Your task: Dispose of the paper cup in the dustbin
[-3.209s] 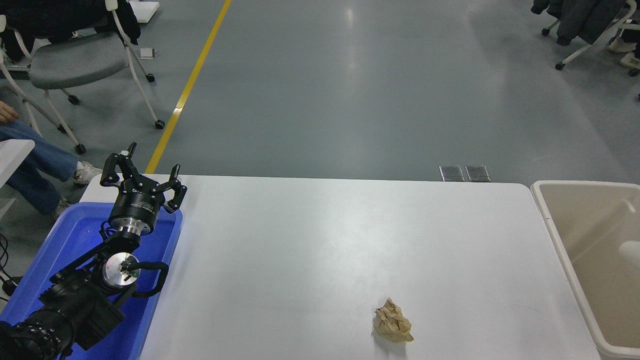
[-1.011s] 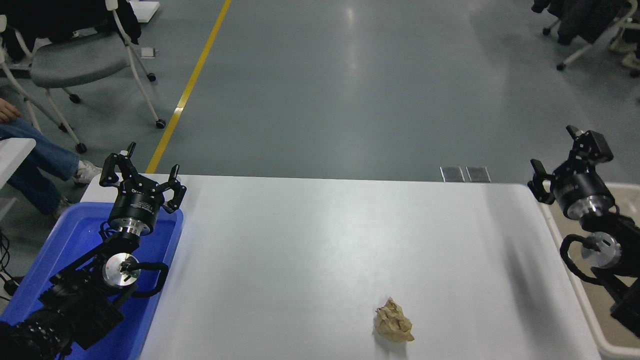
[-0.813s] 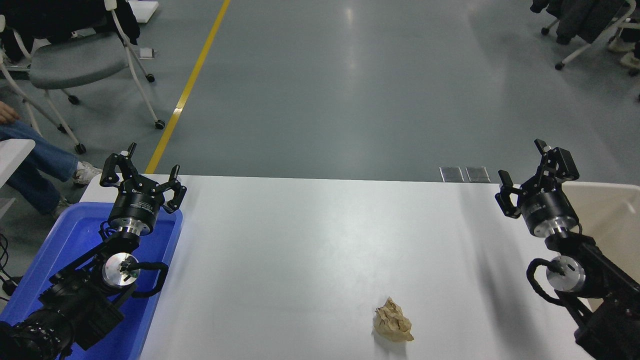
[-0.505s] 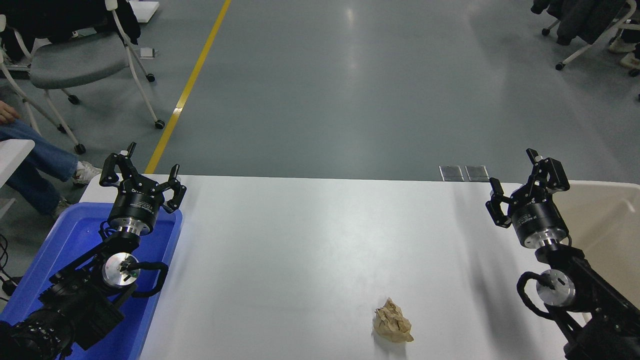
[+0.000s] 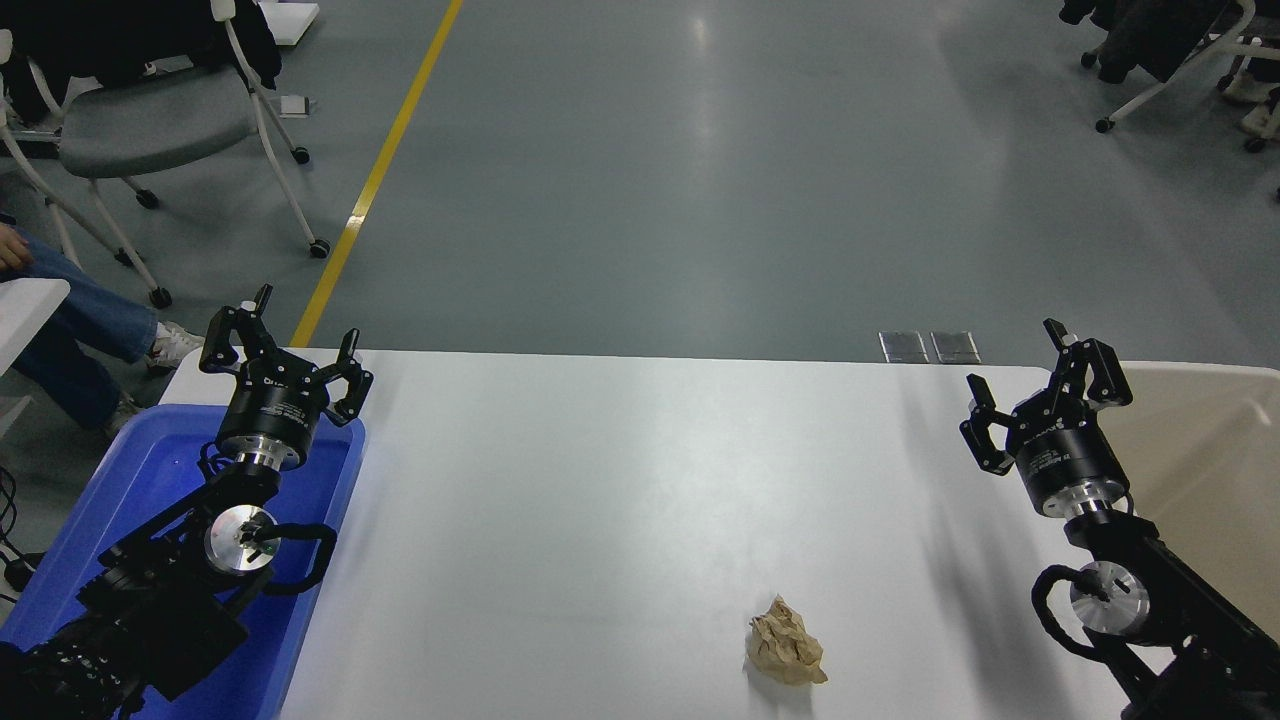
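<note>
The paper cup does not show in the head view. The dustbin (image 5: 1212,450) is a cream tub at the table's right edge, partly hidden by my right arm. My right gripper (image 5: 1022,378) is open and empty. It hovers over the table's far right corner, just left of the dustbin, fingers pointing away from the camera. My left gripper (image 5: 300,330) is open and empty, parked over the blue tray at the lower left.
A crumpled brown paper ball (image 5: 787,654) lies near the table's front edge, right of centre. A bright blue tray (image 5: 150,470) sits under my left arm. A person's legs (image 5: 60,310) and wheeled chairs (image 5: 150,115) are at the far left.
My right arm came into view from the right, over the dustbin, and moved left to the table's right end with its gripper open. The left arm and the paper ball have not moved.
</note>
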